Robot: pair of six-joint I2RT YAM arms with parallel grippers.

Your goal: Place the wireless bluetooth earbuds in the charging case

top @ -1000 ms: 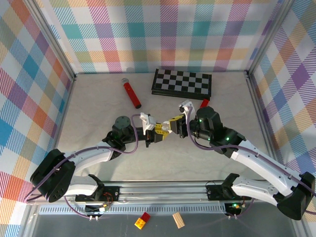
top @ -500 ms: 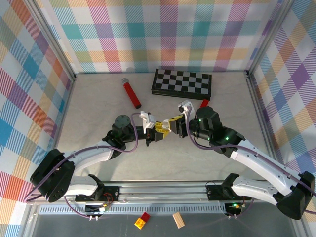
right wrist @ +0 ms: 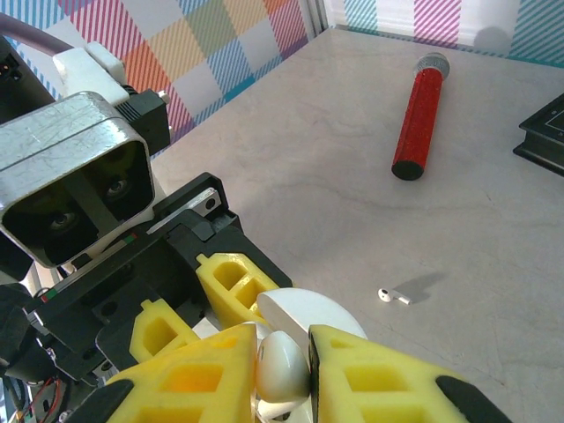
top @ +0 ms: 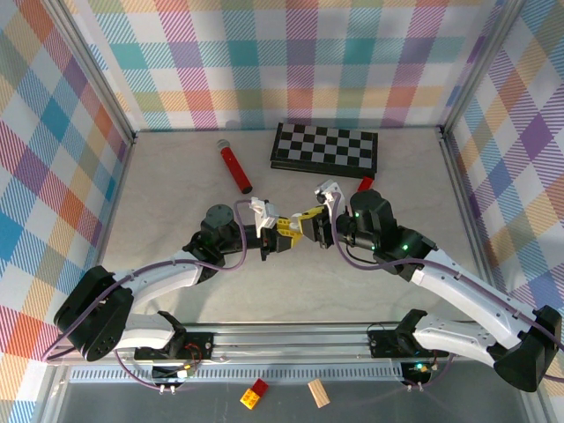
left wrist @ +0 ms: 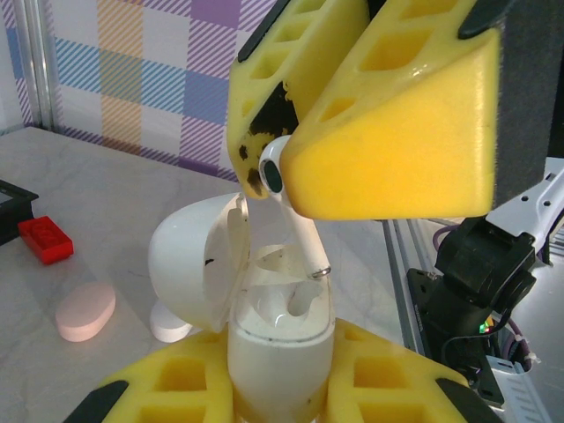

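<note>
- Marbled table (top: 176, 176): in the top view we see both arms meeting at mid-frame, and the right one has edged leftward over the last second.
- Yellow-fingered left gripper (top: 278, 240): clamped on the open white charging case (left wrist: 280, 344), whose lid tips to the left.
- Opposite it, the right gripper (top: 307, 222): pinched on an earbud (left wrist: 293, 225), its stem tip now just above the case mouth. We judge seating is close.
- Small loose earbud (right wrist: 394, 296): it lies at the lower right of the right wrist view, not yet cased.

The right jaws half hide the head of the earbud (left wrist: 302, 238); the charging case (left wrist: 280, 352) is cut off below.
</note>
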